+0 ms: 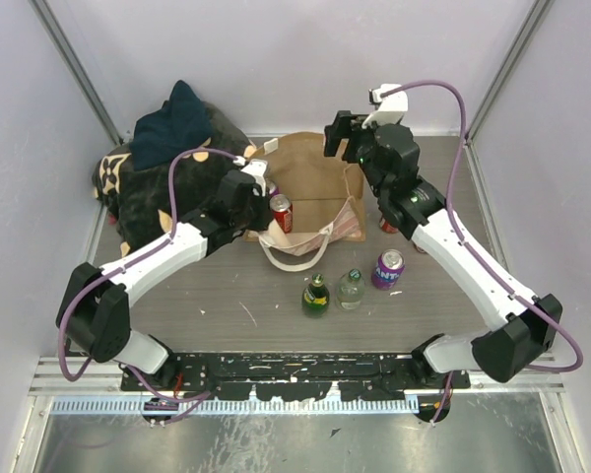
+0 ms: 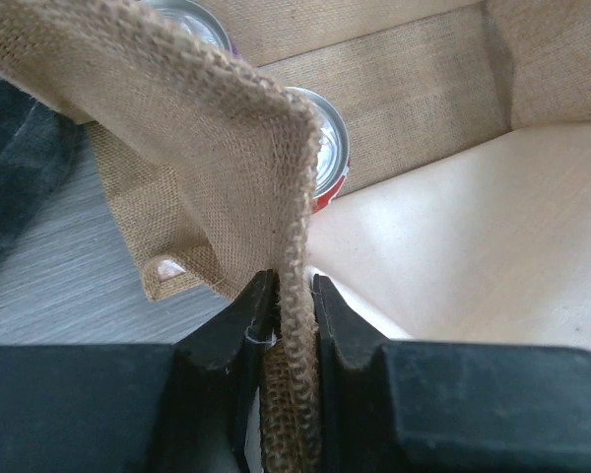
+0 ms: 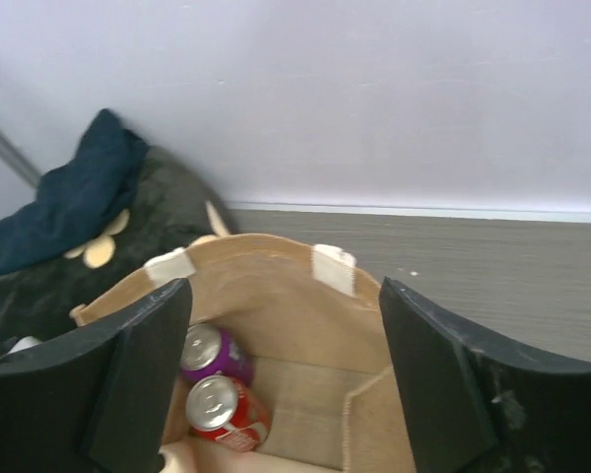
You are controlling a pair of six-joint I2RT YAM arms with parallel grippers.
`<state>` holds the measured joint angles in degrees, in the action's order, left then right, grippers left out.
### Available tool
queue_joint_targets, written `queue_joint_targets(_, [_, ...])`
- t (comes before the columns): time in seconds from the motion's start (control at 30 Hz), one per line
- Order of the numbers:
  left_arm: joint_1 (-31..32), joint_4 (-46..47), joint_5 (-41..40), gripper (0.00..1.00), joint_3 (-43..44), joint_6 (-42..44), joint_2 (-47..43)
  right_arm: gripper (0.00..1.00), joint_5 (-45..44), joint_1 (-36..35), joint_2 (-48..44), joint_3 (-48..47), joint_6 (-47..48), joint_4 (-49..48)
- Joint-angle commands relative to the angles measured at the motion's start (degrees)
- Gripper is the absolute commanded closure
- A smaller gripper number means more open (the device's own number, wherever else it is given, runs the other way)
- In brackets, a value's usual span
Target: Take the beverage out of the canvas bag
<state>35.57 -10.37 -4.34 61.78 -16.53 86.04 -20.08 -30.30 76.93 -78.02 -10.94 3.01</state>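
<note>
Left pincer clamped on the bag rim; right pincer wide apart over its far right edge.
The bag stands far on the bench, with a red can and a purple can inside at its left end.

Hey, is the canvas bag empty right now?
No, the right wrist view shows a red can and a purple can inside the canvas bag.

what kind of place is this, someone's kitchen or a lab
Probably a robot test booth, not a kitchen: bare white walls box in a grey table, and robot arms are bolted at its edge.
</note>
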Motion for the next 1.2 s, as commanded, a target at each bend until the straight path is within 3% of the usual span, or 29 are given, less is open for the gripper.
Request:
queue_joint_targets(0.0, [-0.18,-1.14,-2.15,1.0,-1.94,-1.63,-2.45,0.21,10.7,-0.06,4.0,-3.6,-3.29,4.88])
queue_joint_targets(0.3, [-0.07,-0.36,-3.59,1.0,-5.18,-5.05,-3.21,0.23,19.8,-2.37,17.44,-4.76,-4.94,7.15])
queue_joint_targets(0.5, [-0.07,-0.61,-5.96,1.0,-6.05,-6.12,-4.27,0.0,18.79,-6.05,23.1,-5.77,-1.2,9.12])
queue_joint_targets(1.17, [0.18,-0.97,-6.36,1.0,-6.36,-7.21,-4.11,0.0,13.69,-9.73,35.42,-9.46,3.0,11.76])
